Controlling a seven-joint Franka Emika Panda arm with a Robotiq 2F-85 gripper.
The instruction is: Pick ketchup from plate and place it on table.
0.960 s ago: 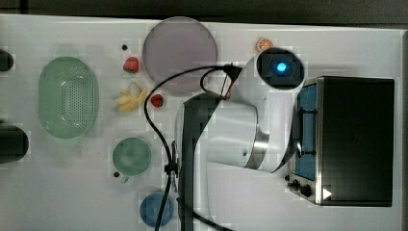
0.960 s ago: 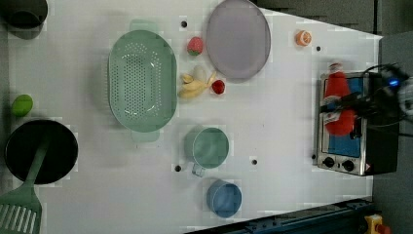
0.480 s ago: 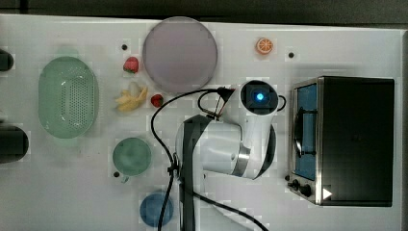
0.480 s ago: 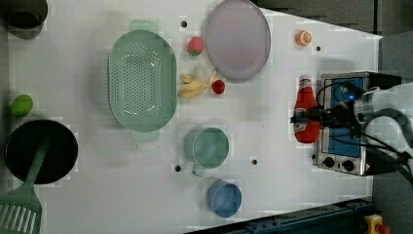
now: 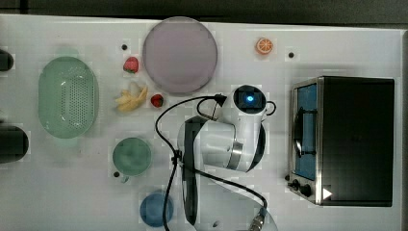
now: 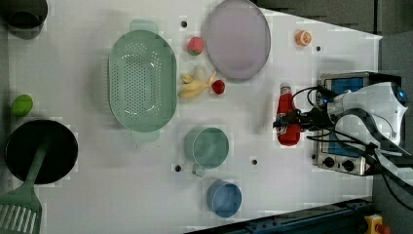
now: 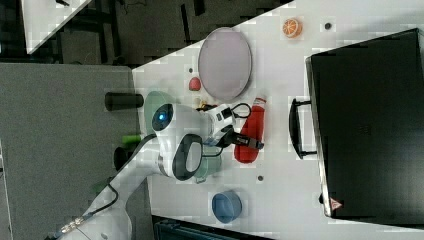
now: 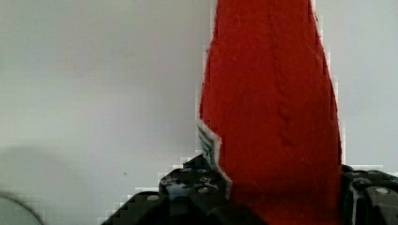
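The ketchup (image 6: 286, 113), a narrow red bottle, is clamped in my gripper (image 6: 291, 123) over the white table (image 6: 263, 190). It sits between the lilac-grey plate (image 6: 237, 39) and the toaster oven in the left view. The right view shows the ketchup (image 7: 251, 131) lying lengthwise in the gripper (image 7: 244, 142), below the plate (image 7: 224, 63). Up close in the wrist view, the ketchup (image 8: 272, 93) fills the space between the black fingers (image 8: 187, 190). In the top view my arm (image 5: 226, 139) covers the bottle, and the plate (image 5: 180, 54) lies bare. Whether the bottle touches the table I cannot tell.
A toaster oven (image 5: 346, 139) stands at the top view's right. A green basket (image 5: 68, 96), a green cup (image 5: 131, 156), a blue cup (image 5: 155, 209), a strawberry (image 5: 130, 64), banana pieces (image 5: 130, 98) and an orange slice (image 5: 263, 45) lie around.
My arm has moved down toward the table, carrying the ketchup with it. The bottle now hangs lower over open table.
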